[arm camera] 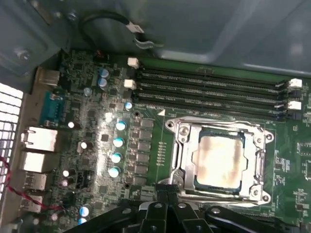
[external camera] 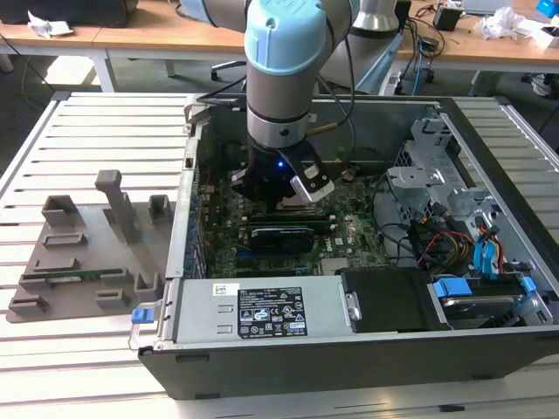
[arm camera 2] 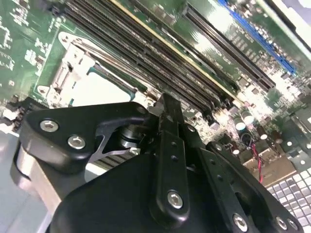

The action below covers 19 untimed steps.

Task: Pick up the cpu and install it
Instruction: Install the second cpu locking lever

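Looking down through the first wrist view, I see the cpu (arm camera: 218, 156) lying flat inside the metal-framed socket (arm camera: 182, 145) on the green motherboard (arm camera: 92, 121), its pale shiny top showing through the frame's opening. The frame's bars lie over the chip's edges. Just beside the socket run four long black memory slots (arm camera: 209, 90), parallel to one another, with white latches at their ends. A row of small blue-topped capacitors (arm camera: 116, 143) stands on the other side of the socket, and further off sit the silver rear ports (arm camera: 36, 141).

My hand (arm camera: 165, 206) hovers close above the board, its black linkages near the socket's edge in both wrist views. Its fingers are shut, though I cannot tell from these pictures whether they touch anything; nothing shows between them. In the second wrist view the cpu (arm camera 2: 99, 90) appears as a pale patch past the hand's (arm camera 2: 167, 111) black links, apart from them.

In the exterior view the arm (external camera: 284, 78) reaches straight down into the open computer case (external camera: 489, 349), which lies on its side on the slatted worktop (external camera: 96, 122). A grey fixture tray (external camera: 74, 262) with upright blocks rests on the worktop at the exterior view's left of the case.
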Each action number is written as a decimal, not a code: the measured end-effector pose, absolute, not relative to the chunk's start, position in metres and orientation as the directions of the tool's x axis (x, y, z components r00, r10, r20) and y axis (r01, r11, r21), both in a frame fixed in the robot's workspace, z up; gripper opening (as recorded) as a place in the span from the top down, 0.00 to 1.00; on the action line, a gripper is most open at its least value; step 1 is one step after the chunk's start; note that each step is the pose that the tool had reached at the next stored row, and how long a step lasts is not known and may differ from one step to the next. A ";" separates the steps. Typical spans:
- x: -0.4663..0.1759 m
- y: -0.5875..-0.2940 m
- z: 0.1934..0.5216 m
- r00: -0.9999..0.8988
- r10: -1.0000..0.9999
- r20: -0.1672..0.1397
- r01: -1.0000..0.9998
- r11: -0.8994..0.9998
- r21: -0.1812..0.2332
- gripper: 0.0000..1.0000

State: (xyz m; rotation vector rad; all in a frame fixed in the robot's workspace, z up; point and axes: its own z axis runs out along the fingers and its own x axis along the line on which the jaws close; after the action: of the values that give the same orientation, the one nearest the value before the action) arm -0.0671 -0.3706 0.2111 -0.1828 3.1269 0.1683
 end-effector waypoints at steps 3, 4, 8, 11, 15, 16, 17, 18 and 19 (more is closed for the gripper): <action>-0.055 -0.367 0.211 -0.993 -0.116 -0.003 -0.116 0.989 0.095 0.89; -0.052 -0.366 0.211 -0.993 -0.116 -0.001 -0.116 0.989 0.091 0.89; -0.048 -0.364 0.211 -0.993 -0.116 0.002 -0.115 0.990 0.078 0.89; -0.046 -0.363 0.211 -0.993 -0.116 0.003 -0.115 0.991 0.072 0.89; -0.036 -0.358 0.211 -0.993 -0.116 0.010 -0.115 0.992 0.055 0.89; -0.034 -0.357 0.211 -0.993 -0.116 0.012 -0.115 0.992 0.053 0.89; -0.032 -0.356 0.211 -0.993 -0.116 0.013 -0.115 0.992 0.051 0.89; -0.031 -0.356 0.211 -0.993 -0.116 0.014 -0.115 0.992 0.050 0.89; -0.030 -0.355 0.211 -0.993 -0.116 0.014 -0.115 0.992 0.049 0.89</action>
State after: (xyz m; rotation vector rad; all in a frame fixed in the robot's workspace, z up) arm -0.0299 -0.3554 0.2113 -0.1825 3.1521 0.0766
